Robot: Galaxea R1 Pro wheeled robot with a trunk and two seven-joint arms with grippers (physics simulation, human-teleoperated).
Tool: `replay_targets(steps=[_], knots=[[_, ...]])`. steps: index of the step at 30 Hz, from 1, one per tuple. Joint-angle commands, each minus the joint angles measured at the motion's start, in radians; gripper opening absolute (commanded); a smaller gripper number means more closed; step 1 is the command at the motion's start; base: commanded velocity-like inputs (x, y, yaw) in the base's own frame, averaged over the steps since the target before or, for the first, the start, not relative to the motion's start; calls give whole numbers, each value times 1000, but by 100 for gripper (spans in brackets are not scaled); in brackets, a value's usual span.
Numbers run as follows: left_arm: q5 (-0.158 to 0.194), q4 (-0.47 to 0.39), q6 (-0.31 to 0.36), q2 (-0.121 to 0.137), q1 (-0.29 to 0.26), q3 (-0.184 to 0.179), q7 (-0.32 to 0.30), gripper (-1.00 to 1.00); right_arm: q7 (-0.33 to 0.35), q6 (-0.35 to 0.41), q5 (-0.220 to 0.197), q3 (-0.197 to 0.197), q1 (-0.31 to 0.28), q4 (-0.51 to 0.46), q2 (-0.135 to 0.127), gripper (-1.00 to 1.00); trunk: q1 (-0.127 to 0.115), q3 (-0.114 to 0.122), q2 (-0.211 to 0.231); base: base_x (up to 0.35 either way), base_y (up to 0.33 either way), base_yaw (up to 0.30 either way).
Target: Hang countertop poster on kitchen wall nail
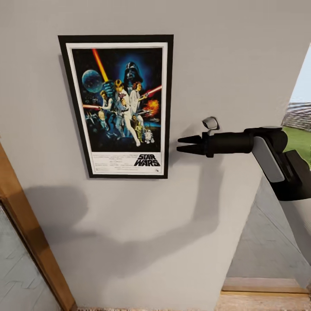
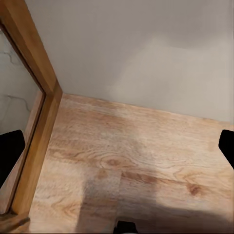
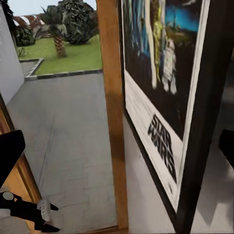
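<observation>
The Star Wars poster (image 1: 119, 106) hangs flat and upright on the pale grey wall, black frame and white border whole. It also runs edge-on through the right wrist view, where the poster (image 3: 165, 126) shows its title. My right gripper (image 1: 177, 144) points at the poster's lower right side, just short of the frame, open and holding nothing. In its own view the right gripper (image 3: 117, 156) has fingers wide apart. My left gripper (image 2: 117, 151) is open over wooden floor, low by the wall. The wall nail is hidden and the countertop is out of view.
A wooden door frame (image 1: 30, 242) with a glass pane slants up at the lower left, close to my left gripper. To the right the wall ends at an opening onto grey paving and a lawn (image 1: 298, 134). Wooden floor (image 2: 136, 165) meets the wall below.
</observation>
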Motion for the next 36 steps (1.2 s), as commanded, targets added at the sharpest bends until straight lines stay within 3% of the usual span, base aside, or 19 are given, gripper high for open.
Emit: replay_targets(steps=[1, 9, 12, 15, 17, 19, 20, 24, 26, 28, 30, 32, 35, 36], knots=[[5, 0, 0, 0, 0, 2, -6, 100, 0, 5, -4, 1, -1, 0, -1, 100, 0, 0, -1, -319, 0, 0], [5, 0, 0, 0, 0, 2, -6, 100, 2, 2, -5, 3, 1, 0, -1, 100, 0, 0, -1, -332, 0, 0], [5, 0, 0, 0, 0, 2, -6, 100, 7, -18, -7, 3, 57, -15, -1, 100, 0, 0, -1, -337, 0, 0], [5, 2, 1, 0, 0, 2, -6, 100, 9, -118, -7, 3, 168, -46, -1, 100, 0, 0, -1, -333, 0, 0], [6, 6, 2, 0, 0, 1, -6, 100, 10, -209, -6, 2, 320, -59, -1, 100, 0, 0, -1, -165, 0, 0], [6, 7, 2, 0, 0, 0, -6, 100, 10, -251, -6, 2, 384, -61, -1, 100, 0, 0, -1, -93, 0, 0], [6, 9, 3, 0, 0, 0, -7, 100, 10, -307, -5, 2, 452, -62, -1, 100, 0, 0, -1, -53, 0, 0], [8, 10, 3, 0, 0, -2, -8, 100, 9, -427, 1, 2, 583, -57, -1, 100, 0, 0, -1, -31, 0, 0], [9, 11, 3, -1, 0, -5, -8, 100, 8, -519, 49, 3, 705, -30, -1, 100, 0, 0, -1, -10, 0, 0], [9, 12, 4, -1, 0, -6, -9, 100, 4, -587, 119, 5, 792, 18, 3, 100, 0, 0, -1, -5, 0, 0], [10, 13, 4, -2, 0, -7, -9, 100, -1, -680, 196, 8, 876, 145, 9, 100, 0, 0, -1, -2, 0, 0], [10, 14, 4, -2, 0, -8, -9, 100, -4, -734, 217, 9, 900, 255, 11, 100, 0, 0, -1, -1, 0, 0], [10, 15, 4, -2, 0, -9, -9, 100, -7, -900, 243, 10, 931, 651, 28, 100, 0, 0, -1, 0, 0, 0], [10, 15, 4, -2, 0, -9, -9, 100, -7, -923, 245, 10, 934, 712, 34, 100, 0, 0, -1, 0, 0, 0]])
